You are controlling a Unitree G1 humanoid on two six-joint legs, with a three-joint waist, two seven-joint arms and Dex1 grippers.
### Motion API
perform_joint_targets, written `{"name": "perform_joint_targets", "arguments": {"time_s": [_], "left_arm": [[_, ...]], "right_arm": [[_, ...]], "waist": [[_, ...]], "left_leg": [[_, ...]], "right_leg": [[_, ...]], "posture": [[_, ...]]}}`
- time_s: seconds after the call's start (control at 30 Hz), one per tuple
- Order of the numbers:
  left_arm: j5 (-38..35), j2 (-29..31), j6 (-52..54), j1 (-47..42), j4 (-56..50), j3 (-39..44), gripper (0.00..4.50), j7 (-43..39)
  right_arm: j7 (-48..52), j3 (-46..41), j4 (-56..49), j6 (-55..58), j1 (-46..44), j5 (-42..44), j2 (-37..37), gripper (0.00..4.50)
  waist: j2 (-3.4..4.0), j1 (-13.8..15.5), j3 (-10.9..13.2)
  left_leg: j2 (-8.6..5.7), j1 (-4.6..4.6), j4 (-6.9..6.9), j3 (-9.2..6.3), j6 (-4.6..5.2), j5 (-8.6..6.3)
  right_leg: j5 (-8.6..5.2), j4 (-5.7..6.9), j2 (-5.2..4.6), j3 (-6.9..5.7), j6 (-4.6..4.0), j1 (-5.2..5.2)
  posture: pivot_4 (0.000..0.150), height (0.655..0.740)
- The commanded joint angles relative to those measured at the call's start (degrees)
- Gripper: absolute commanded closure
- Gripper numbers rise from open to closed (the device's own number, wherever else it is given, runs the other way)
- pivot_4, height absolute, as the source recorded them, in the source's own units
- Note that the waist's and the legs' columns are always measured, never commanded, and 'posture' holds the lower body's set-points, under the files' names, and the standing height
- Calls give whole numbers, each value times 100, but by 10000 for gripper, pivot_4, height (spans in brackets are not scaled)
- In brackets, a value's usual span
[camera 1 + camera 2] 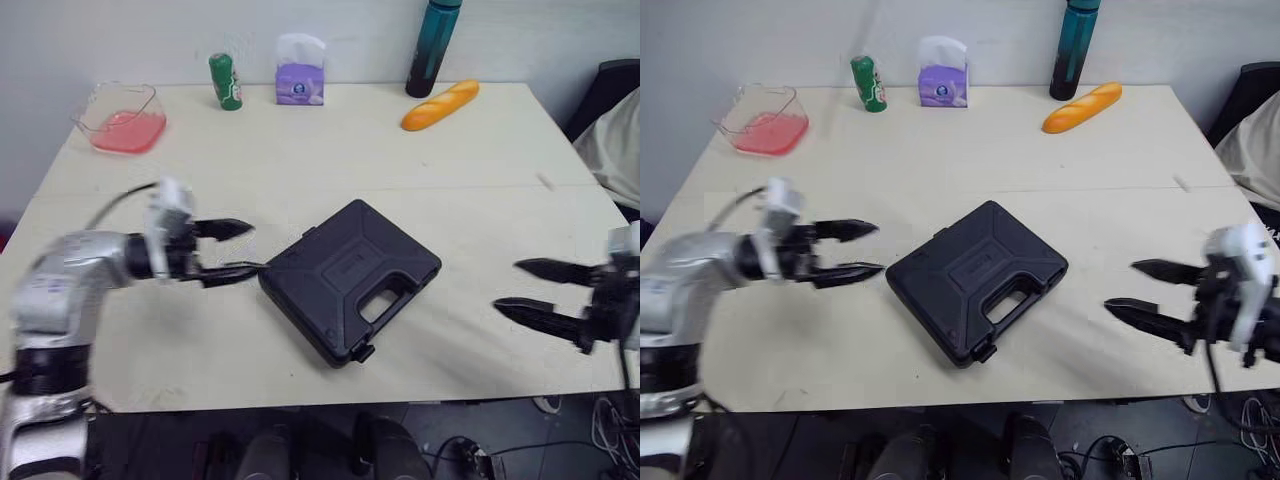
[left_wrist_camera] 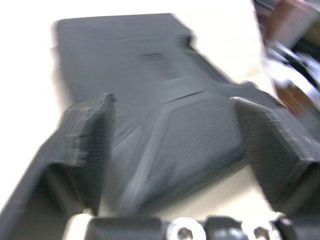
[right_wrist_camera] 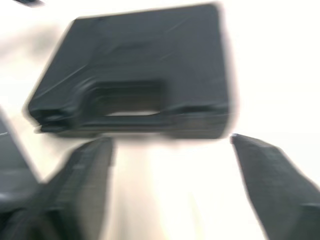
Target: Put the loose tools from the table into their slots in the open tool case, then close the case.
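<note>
Both grippers sit closest in the head view. The left gripper (image 1: 254, 248) has its jaws wide apart, tips right at the left corner of the tool case (image 1: 350, 275), touching or nearly, can't tell. The right gripper (image 1: 508, 286) is spread wide too, well off to the right. The case lies shut mid-table (image 1: 300, 150), with its handle (image 1: 402, 303) toward the front edge.

Left wrist view has the moulded lid up close between the fingers (image 2: 90, 135).

Right wrist view adds the handle cutout and front edge, which the left one misses.

My guess is hard plastic, stiff, smooth-sided, and hefty if loaded. I'd grab the handle.
</note>
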Motion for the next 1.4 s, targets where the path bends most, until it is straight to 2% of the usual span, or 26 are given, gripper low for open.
{"name": "perform_joint_targets", "arguments": {"time_s": [0.03, 0.1, 0.2, 0.3, 0.43, 0.53, 0.77, 0.8, 0.93, 1.03, 1.1, 1.4], "left_arm": [[-418, 497, 343, 610, -431, 881, 0, -19], [-513, 739, 292, 855, -699, 914, 0, -143], [-447, 796, 20, 749, -920, 428, 0, -230], [-350, 728, -265, 304, -906, -217, 0, -415], [-43, 469, -781, -433, -730, -1253, 0, -743], [510, 86, -1503, -924, -469, -2272, 7945, -1201], [1401, -730, -2640, -1495, 477, -3560, 40000, -1814], [1508, -826, -2770, -1528, 569, -3704, 44556, -1886], [1877, -1034, -3164, -1544, 806, -4010, 44839, -1971], [2425, -1142, -3557, -1581, 1093, -4253, 44839, -1759], [2555, -1198, -3378, -1582, 1123, -4349, 44839, -1651], [3038, -1050, -3524, -1393, 975, -4691, 44839, -1518]], "right_arm": [[473, -628, 81, 17, 231, 17, -254, 229], [676, -563, -22, 7, 380, 10, -318, 229], [663, 37, -224, -226, 404, -190, -286, 229], [594, 585, -429, -422, 323, -359, -267, 229], [301, 1122, -797, -271, 58, -136, -173, 229], [61, 1775, -1256, -153, -13, -9, 0, 8446], [-595, 3233, -1608, 12, -353, -282, 393, 42428], [-632, 3451, -1583, -12, -409, -386, 437, 45000], [-817, 3989, -1469, 30, -690, -545, 631, 45000], [-929, 4323, -1357, 70, -925, -617, 826, 45000], [-1031, 4567, -1251, 58, -1088, -741, 995, 45000], [-1251, 4825, -816, -35, -1741, -995, 1463, 45000]], "waist": [[3, 15, 10], [1, 41, 13], [-5, 86, 16], [12, 113, 27], [27, 123, 34], [26, 127, 34], [18, 119, 38], [18, 117, 38], [17, 118, 38], [14, 118, 35], [12, 125, 32], [-1, 132, 7]], "left_leg": [[-3, 1, 0, 3, 2, -2], [-8, 2, 6, 0, 7, -6], [-12, 3, 7, -4, -12, -21], [-22, 9, 6, 0, -35, -32], [-22, 7, 3, 11, -45, -25], [-14, 8, 1, 16, -25, 3], [-23, 1, 10, 30, -11, 8], [-23, 3, 12, 29, -10, 9], [-22, 0, 14, 19, -6, 11], [-22, 6, 15, 16, -5, 12], [-23, 13, 16, 16, -4, 13], [-25, 29, 17, 11, 4, 14]], "right_leg": [[1, 0, -3, 4, 1, 1], [3, -5, -11, 9, 6, 5], [4, -20, -31, 14, 7, 2], [4, -10, -46, 18, 6, -4], [3, 5, -32, 20, 2, -16], [1, 22, 14, 15, -1, -14], [5, 16, 29, 7, 7, -17], [5, 14, 25, 11, 7, -16], [4, 3, 6, 19, 4, -17], [4, 4, 1, 18, 4, -11], [4, 6, -2, 19, 4, -5], [5, 9, -35, 20, 4, 12]], "posture": [[1500, 7394], [1500, 7394], [1500, 7394], [1500, 7394], [1500, 7394], [1500, 7394], [1500, 7394], [1500, 7394], [1500, 7394], [1500, 7394], [1500, 7394], [1500, 7394]]}}
